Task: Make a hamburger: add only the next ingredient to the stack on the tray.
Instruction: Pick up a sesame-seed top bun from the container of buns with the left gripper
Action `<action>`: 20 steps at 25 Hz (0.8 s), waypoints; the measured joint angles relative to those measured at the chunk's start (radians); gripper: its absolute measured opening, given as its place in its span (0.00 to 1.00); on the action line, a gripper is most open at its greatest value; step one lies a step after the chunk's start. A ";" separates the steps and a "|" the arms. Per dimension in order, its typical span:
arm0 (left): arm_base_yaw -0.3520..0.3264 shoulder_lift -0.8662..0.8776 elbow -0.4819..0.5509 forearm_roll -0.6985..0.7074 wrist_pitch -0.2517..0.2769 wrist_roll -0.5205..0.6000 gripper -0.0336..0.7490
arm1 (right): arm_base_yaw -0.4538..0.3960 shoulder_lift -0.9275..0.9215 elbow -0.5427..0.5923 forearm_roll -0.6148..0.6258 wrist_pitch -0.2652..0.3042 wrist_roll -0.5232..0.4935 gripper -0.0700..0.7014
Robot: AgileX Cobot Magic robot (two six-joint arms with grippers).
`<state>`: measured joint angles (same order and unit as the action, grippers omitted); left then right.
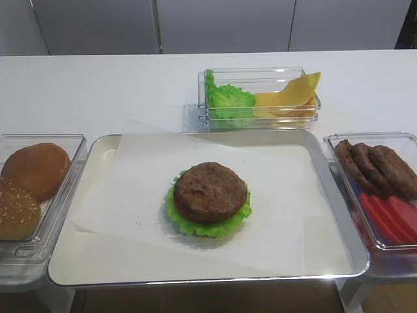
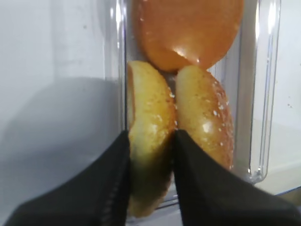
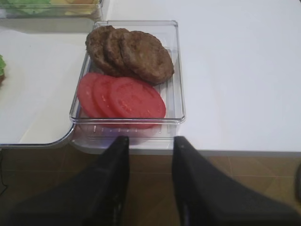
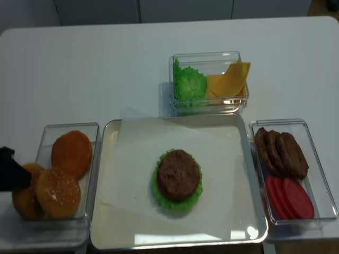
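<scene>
Pinching a sesame-seeded bun top [image 2: 149,141] edge-on between its two black fingers, the left gripper [image 2: 150,155] sits inside the clear plastic box [image 4: 94,159] at the left end of the table, with the held bun standing on its rim rather than lying flat. A second seeded bun [image 2: 207,117] stands just beside it, touching it, and a smooth seedless bun [image 2: 186,30] lies beyond the pair at the far end of the same box. In the realsense overhead view only a dark part of the left arm shows at the left edge, beside the two seeded buns [image 4: 45,193]. The tray [image 1: 98,261], silvery and lined with white paper [image 1: 130,195], lies in the middle of the table, and the stack [image 1: 210,195] rests near its centre: a round brown patty on top of a frilly green lettuce leaf, with a little red showing at the patty's left edge. The right gripper [image 3: 150,155] hangs off the front edge of the table with its fingers parted and nothing between them, just before another clear box [image 3: 176,70] that holds loose patties [image 3: 134,52] at the back and tomato slices [image 3: 122,96] at the front. A third clear box [image 1: 260,75] behind the tray holds lettuce [image 1: 229,101] and cheese slices [image 1: 290,94].
</scene>
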<state>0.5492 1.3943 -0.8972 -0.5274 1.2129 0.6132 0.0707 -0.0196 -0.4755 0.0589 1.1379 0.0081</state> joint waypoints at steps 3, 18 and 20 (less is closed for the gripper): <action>0.000 0.000 -0.017 0.002 0.000 0.001 0.28 | 0.000 0.000 0.000 0.000 0.000 0.000 0.42; 0.000 -0.050 -0.107 -0.073 0.002 -0.037 0.28 | 0.000 0.000 0.000 0.000 0.000 0.005 0.42; 0.000 -0.057 -0.156 -0.100 0.002 -0.066 0.28 | 0.000 0.000 0.000 0.000 0.000 0.010 0.42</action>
<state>0.5492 1.3375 -1.0535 -0.6275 1.2152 0.5470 0.0707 -0.0196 -0.4755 0.0589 1.1379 0.0177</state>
